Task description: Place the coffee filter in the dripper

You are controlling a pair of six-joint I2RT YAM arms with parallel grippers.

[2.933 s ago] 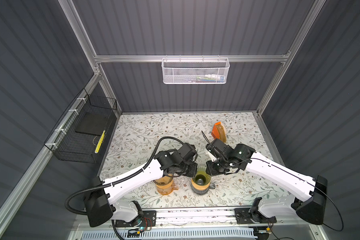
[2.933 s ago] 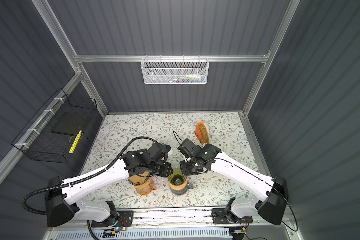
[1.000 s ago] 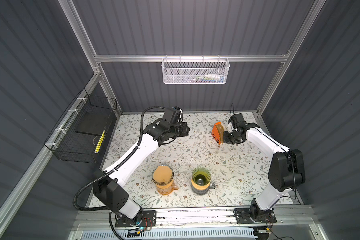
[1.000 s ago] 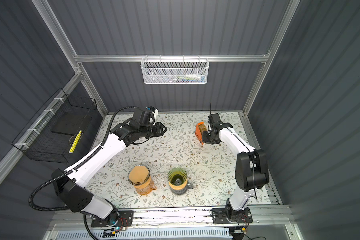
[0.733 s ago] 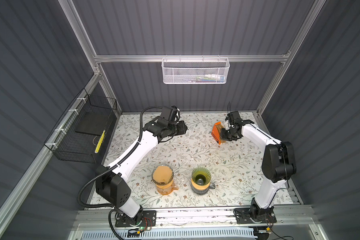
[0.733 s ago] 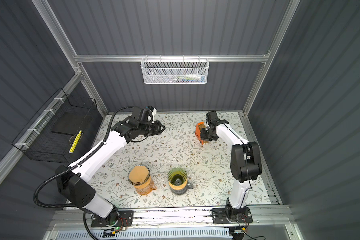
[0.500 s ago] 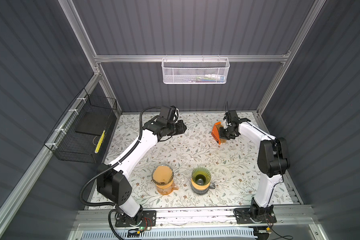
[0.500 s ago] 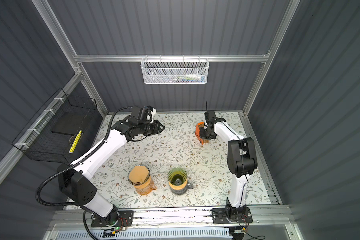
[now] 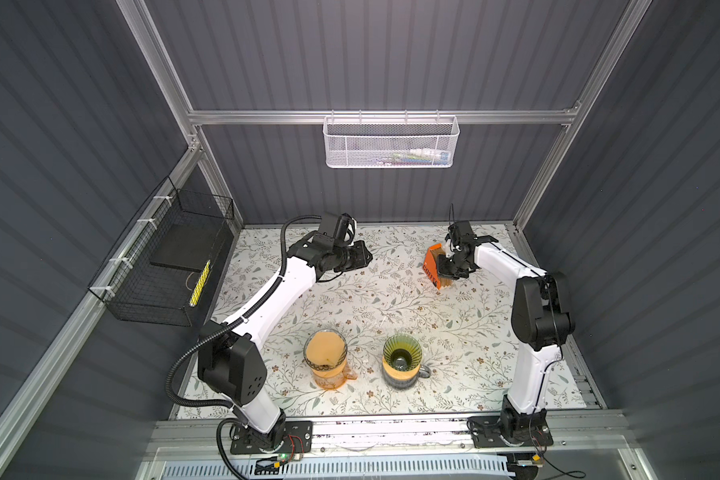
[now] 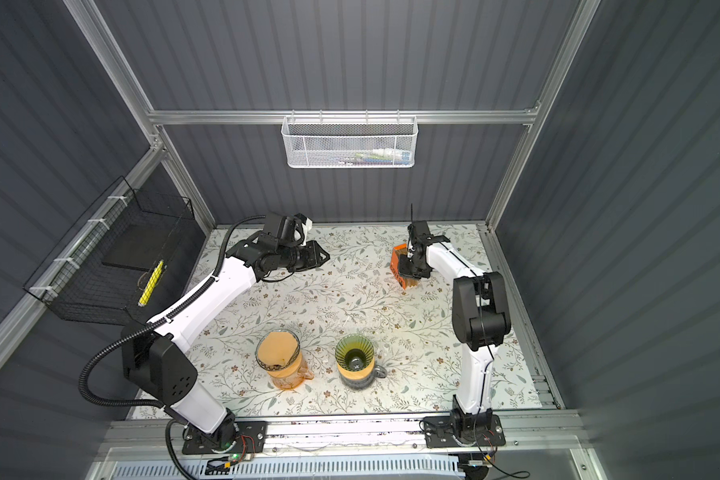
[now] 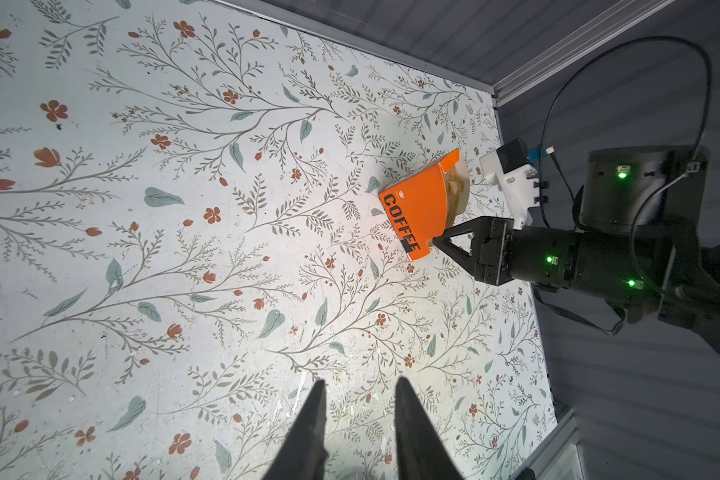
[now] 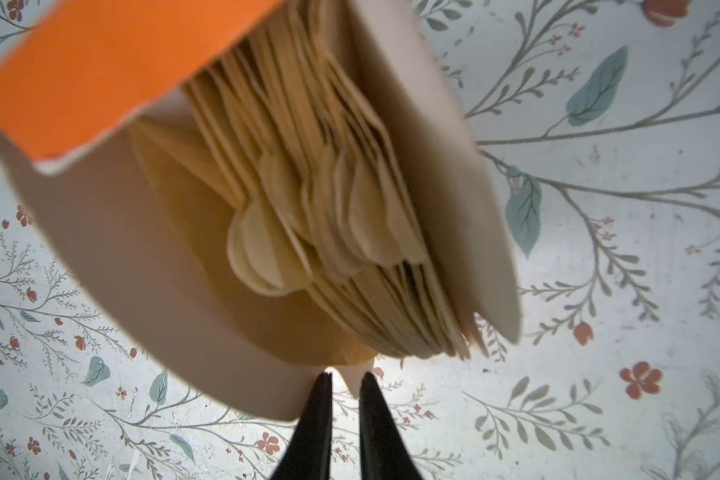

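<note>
The orange coffee box stands at the back right, holding several brown coffee filters. My right gripper is at the box's open side, open by a narrow gap, its tips at the pale flap's corner; no filter is held. The green dripper sits on a mug at the front with nothing in it. My left gripper hovers open and holds nothing at the back left, facing the box.
A glass dripper lined with a brown filter stands on an orange jug left of the green one. A white mesh basket hangs on the back wall. A black wire basket hangs on the left wall.
Both grippers have left the green dripper at the front and gone to the back. In the last second the right gripper closed in on the box; the left drew slightly further left.
</note>
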